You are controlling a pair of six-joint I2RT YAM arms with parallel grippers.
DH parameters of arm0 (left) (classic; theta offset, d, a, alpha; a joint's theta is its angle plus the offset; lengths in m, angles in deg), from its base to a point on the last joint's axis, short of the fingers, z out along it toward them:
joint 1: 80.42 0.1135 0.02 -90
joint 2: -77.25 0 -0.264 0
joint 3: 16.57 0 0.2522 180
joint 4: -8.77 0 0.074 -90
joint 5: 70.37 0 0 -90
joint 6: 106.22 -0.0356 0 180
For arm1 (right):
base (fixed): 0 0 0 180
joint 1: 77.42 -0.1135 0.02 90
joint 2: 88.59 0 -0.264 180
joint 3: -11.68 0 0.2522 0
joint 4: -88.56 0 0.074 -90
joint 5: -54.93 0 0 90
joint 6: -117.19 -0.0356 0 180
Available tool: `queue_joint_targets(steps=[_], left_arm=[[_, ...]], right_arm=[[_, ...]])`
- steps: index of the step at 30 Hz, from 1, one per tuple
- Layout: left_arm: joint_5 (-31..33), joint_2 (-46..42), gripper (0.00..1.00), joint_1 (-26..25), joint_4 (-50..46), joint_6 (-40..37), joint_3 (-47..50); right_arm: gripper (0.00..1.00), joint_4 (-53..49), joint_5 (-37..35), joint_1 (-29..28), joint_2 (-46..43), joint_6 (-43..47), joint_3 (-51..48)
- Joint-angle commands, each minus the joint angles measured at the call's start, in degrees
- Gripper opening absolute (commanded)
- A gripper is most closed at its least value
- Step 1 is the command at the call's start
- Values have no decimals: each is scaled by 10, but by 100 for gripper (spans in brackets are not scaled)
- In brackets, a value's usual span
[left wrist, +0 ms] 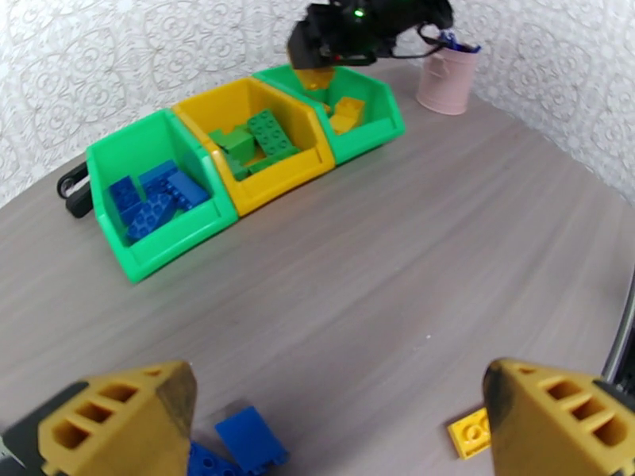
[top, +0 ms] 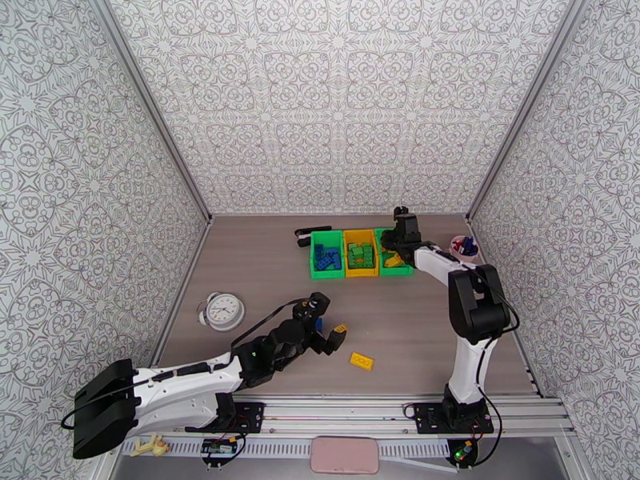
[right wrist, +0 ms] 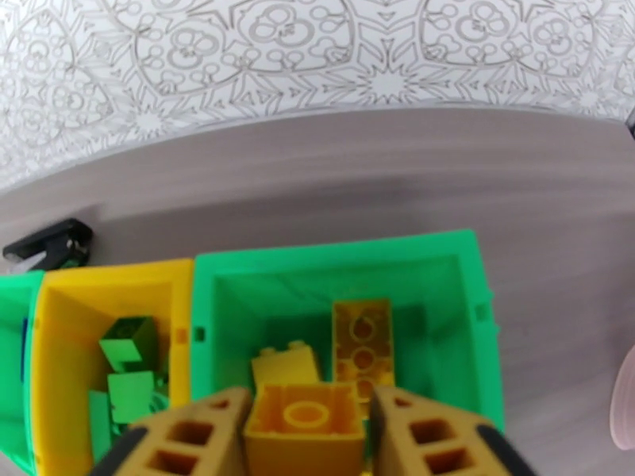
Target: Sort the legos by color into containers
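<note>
Left gripper (left wrist: 337, 402) sits at the bottom of the left wrist view, fingers (left wrist: 127, 414) spread wide, holding nothing, low over the table (left wrist: 381, 271). Two loose blue bricks (left wrist: 246, 446) lie at bottom centre-left, just beside the pad at bottom left. A flat yellow plate (left wrist: 468, 431) lies at bottom right by the other pad. I read both as unsorted. In the upper left of that view, the left green bin (left wrist: 159, 259) has blue pieces, the yellow bin (left wrist: 274, 192) has green ones and the right green bin (left wrist: 373, 135) has yellow. Right gripper (right wrist: 308, 394), bottom centre of the right wrist view, hangs over the right green bin with a yellow brick (right wrist: 305, 442) between its pads; I can't tell if it's pinched or let go. My call: the sort is nearly done, with that brick, the two blues and the plate left.
</note>
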Motion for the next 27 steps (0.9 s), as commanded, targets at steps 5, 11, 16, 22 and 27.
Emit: queue_joint_targets(steps=[5, 11, 16, 22, 27], left_arm=[[-152, -15, 100, 7, -33, -157, -10], [-279, 11, 100, 33, -70, -270, -31], [-329, 56, 100, 29, -115, -377, -63], [-353, 157, 95, 15, -218, -501, -145], [-361, 253, 91, 2, -307, -561, -223]], right_arm=[[79, -7, 9, 0, -117, 12, -78], [86, 7, 43, 0, -252, 27, -209], [89, -9, 65, -1, -368, 27, -297], [89, -39, 81, -1, -493, 15, -380], [90, -75, 74, -1, -547, 14, -413]])
